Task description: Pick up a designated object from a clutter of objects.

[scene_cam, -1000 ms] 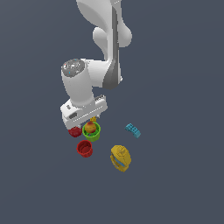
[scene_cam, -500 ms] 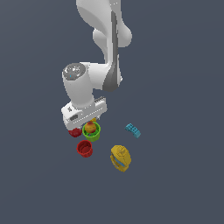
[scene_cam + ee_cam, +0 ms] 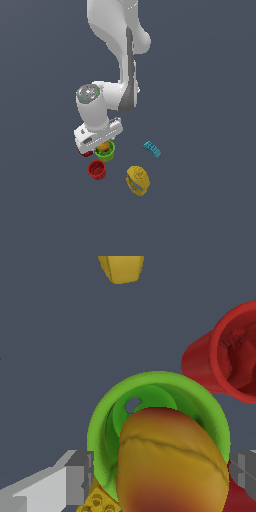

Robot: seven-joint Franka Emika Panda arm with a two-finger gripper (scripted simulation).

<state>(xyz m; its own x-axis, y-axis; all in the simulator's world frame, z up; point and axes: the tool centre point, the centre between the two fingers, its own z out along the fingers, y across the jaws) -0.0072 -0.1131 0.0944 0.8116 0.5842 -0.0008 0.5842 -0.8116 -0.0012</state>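
— Two risks, mainly. Fruit [image 3: 170, 461] sits between the jaws, low and close to the palm, overlapping the green cup [image 3: 102, 421] just beyond. Gripper [image 3: 160, 476] spread wide, a finger [image 3: 80, 476] on either side, neither clearly touching.

— And the cause?

— Closing here could pinch the cup rim along with the fruit, or roll the round skin out sideways. Yellow cube [image 3: 97, 501] right by one finger, likely to get nudged.

— Room to move?

— Crowded. Red cup [image 3: 225, 361] near the other finger, dark red ball [image 3: 86, 152] tucked close. Straight up looks free; lumpy yellow toy [image 3: 138, 180] and blue brick [image 3: 152, 149] well apart.
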